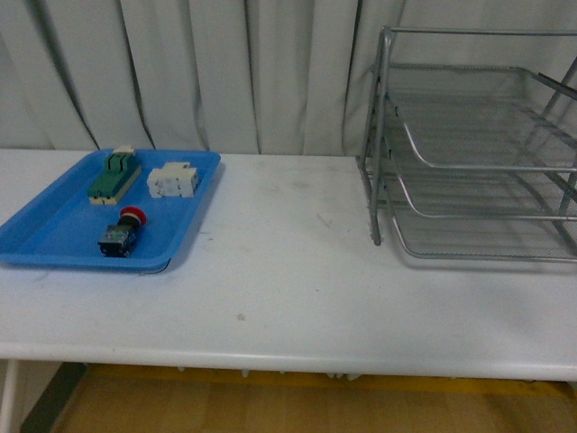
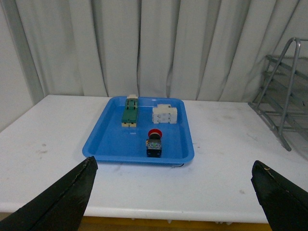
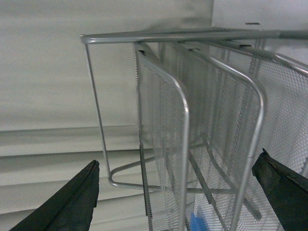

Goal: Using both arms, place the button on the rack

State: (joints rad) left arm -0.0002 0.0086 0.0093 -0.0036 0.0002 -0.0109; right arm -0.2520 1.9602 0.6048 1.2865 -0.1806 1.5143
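The button (image 1: 122,231) seems to lie on its side in the tray (image 1: 54,230), near the front rim and apart from the two blocks behind it. The left hand (image 2: 174,163) is released wide and empty, well apart from the tray. I think it should descend over the dark body and close on the flat sides, not on the round cap. The right hand (image 3: 178,161), also released and empty, faces the rack (image 1: 377,135) across the table (image 1: 288,271).
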